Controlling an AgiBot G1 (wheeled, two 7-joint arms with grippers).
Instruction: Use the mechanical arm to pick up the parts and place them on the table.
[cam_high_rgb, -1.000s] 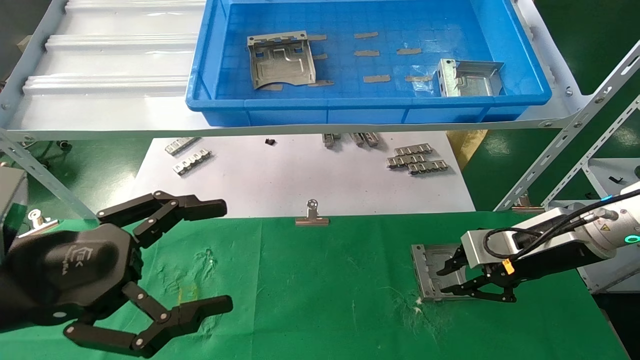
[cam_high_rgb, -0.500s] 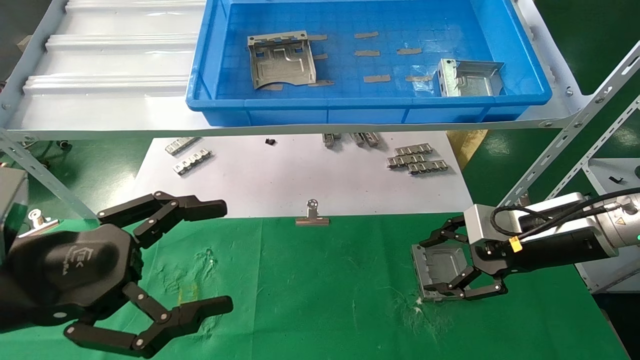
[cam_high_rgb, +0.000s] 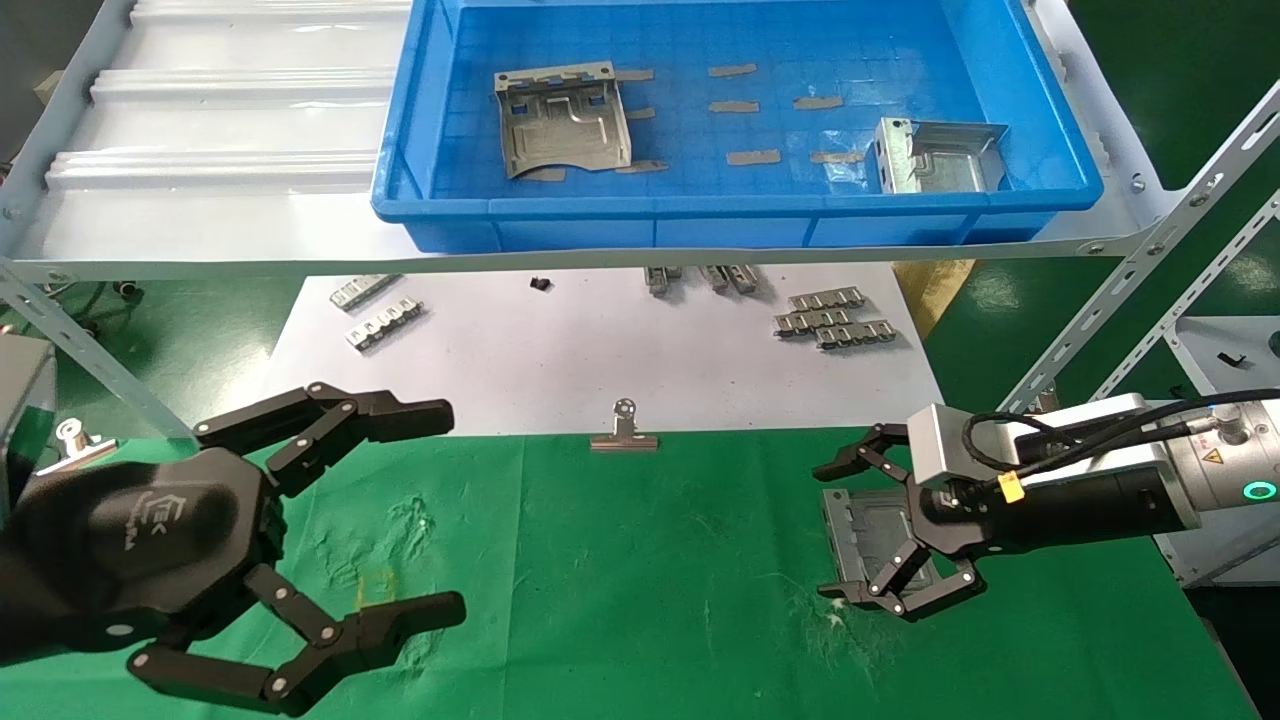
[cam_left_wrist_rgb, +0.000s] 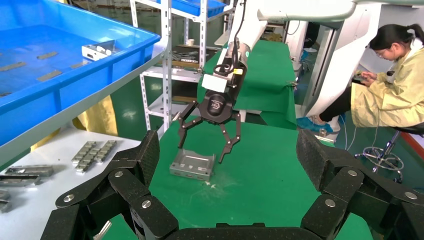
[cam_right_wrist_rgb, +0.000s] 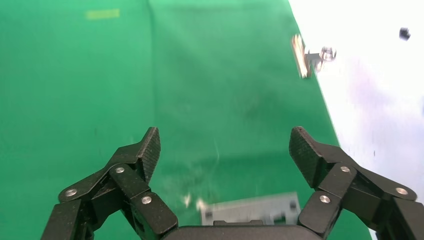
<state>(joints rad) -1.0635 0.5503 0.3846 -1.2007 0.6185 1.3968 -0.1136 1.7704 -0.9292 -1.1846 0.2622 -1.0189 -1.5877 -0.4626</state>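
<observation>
One silver part lies flat on the green table at the right; it also shows in the left wrist view and the right wrist view. My right gripper hovers just above it, open wide, fingers straddling it without touching; it also shows in the left wrist view and in its own view. Two more parts lie in the blue bin on the shelf. My left gripper is open and empty, parked at the front left.
A white sheet behind the green cloth carries narrow metal strips and a binder clip at its edge. The grey ribbed shelf overhangs it, with slanted braces at the right. A seated person is far off.
My right gripper opened, let go of the part on the green table, and rose a little with its fingers spread wider. The part stays where it lay. The left arm has not moved.
</observation>
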